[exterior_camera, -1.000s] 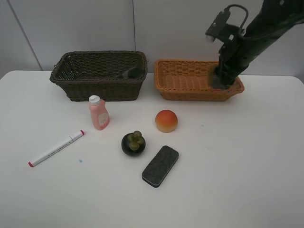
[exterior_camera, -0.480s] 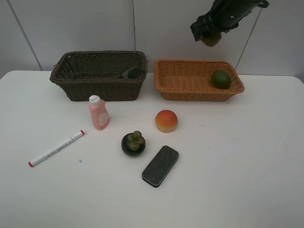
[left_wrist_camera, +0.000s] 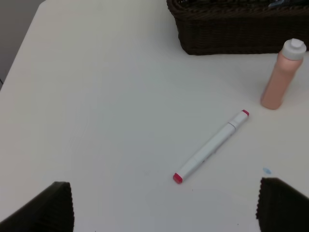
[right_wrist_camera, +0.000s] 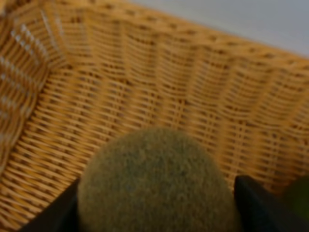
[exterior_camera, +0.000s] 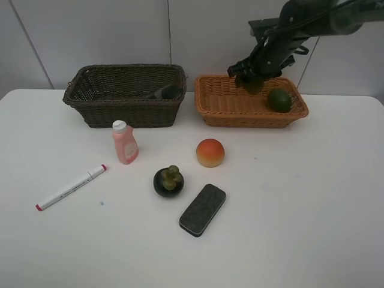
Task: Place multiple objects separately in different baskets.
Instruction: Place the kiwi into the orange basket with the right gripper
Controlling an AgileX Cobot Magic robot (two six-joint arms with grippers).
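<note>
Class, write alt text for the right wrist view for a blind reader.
A fuzzy brown-green kiwi fills the foreground, held in the right gripper, a dark finger at each side. Behind it lie the woven floor and walls of the light orange basket.

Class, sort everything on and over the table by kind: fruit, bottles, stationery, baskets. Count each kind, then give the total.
Fruit: 4 (peach, mangosteen, green fruit, kiwi)
Bottles: 2 (pink bottle, dark bottle)
Stationery: 2 (marker, eraser)
Baskets: 2 (brown basket, orange basket)
Total: 10
</note>
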